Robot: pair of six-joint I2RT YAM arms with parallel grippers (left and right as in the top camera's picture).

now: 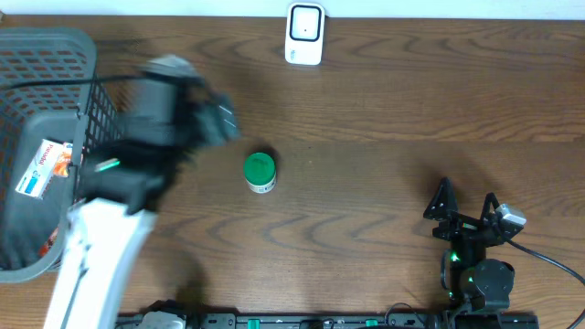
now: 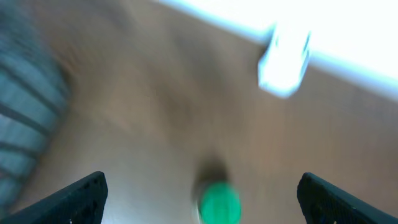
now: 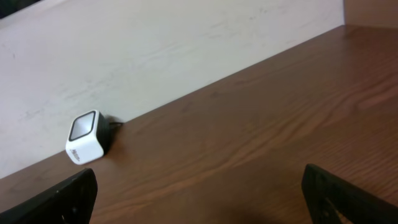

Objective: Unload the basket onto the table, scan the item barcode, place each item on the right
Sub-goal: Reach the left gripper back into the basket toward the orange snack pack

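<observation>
a small green-lidded jar [image 1: 260,172] is standing upright near the middle of a wooden table [image 1: 384,110]. the left gripper [image 1: 218,121], blurred, is hanging near it at ten o'clock, jaws spread wide, holding nothing. a white barcode scanner [image 1: 304,35] is sitting at the table's twelve o'clock edge. a grey basket [image 1: 55,46] holding packets is sitting at nine o'clock. the right gripper [image 1: 467,196] is resting at four o'clock, released and empty.

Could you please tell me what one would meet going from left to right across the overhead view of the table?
grey basket → green-lidded jar → white scanner → right gripper, its jaws open.
</observation>
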